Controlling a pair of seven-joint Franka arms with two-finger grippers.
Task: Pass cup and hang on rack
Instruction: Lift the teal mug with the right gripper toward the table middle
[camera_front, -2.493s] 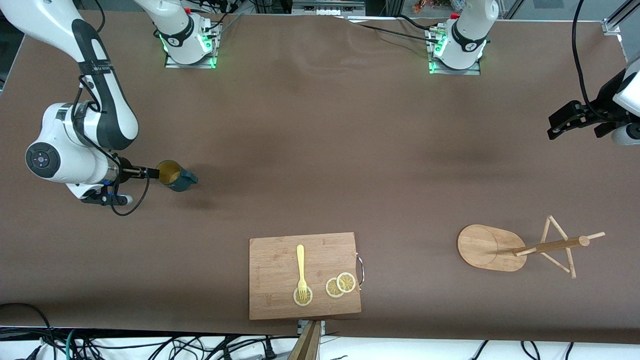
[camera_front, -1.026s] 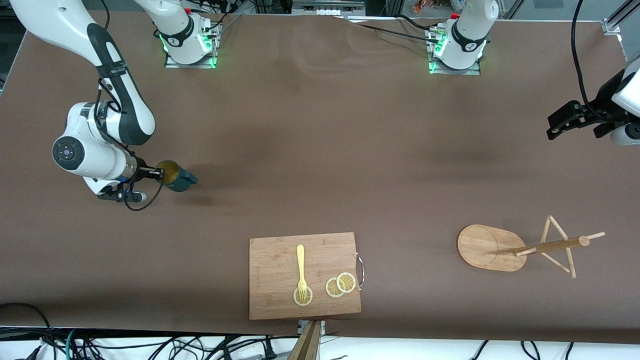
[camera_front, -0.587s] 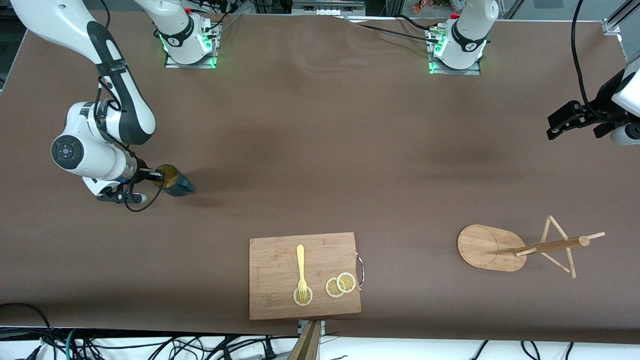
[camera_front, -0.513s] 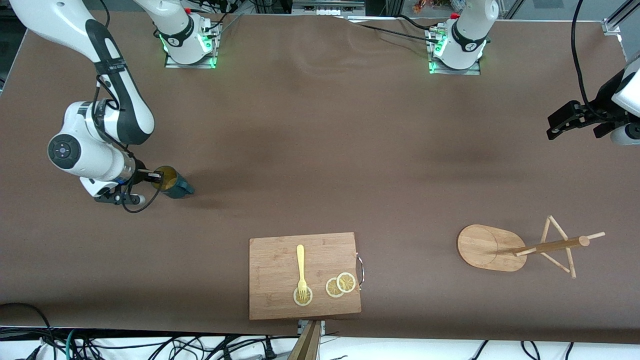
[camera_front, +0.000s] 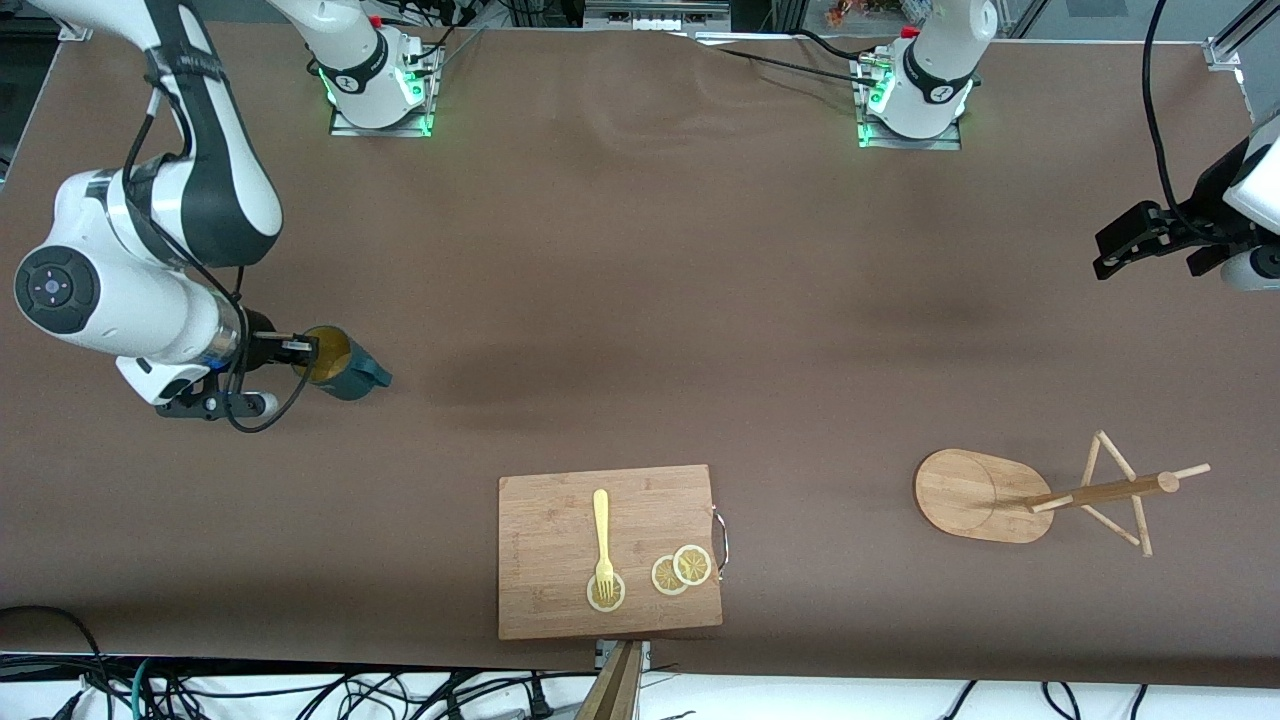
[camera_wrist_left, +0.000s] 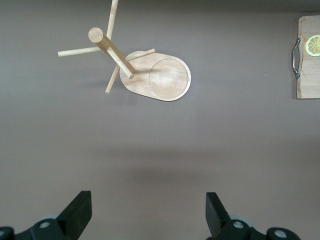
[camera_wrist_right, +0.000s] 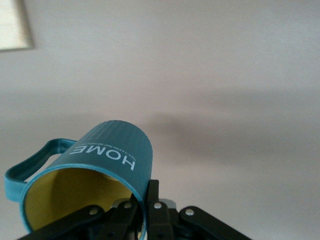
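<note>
Cup (camera_wrist_right: 107, 165) now lifted, "HOME" lettering visible

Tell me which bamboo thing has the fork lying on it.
The rectangular cutting board carries the fork and lemon slices. The oval-based rack carries nothing.

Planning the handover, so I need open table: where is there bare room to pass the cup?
The broad brown middle between the cup and the rack lies bare, above the cutting board. Crowding is only on that board, with fork and lemon slices, and around the rack's pegs.
</note>
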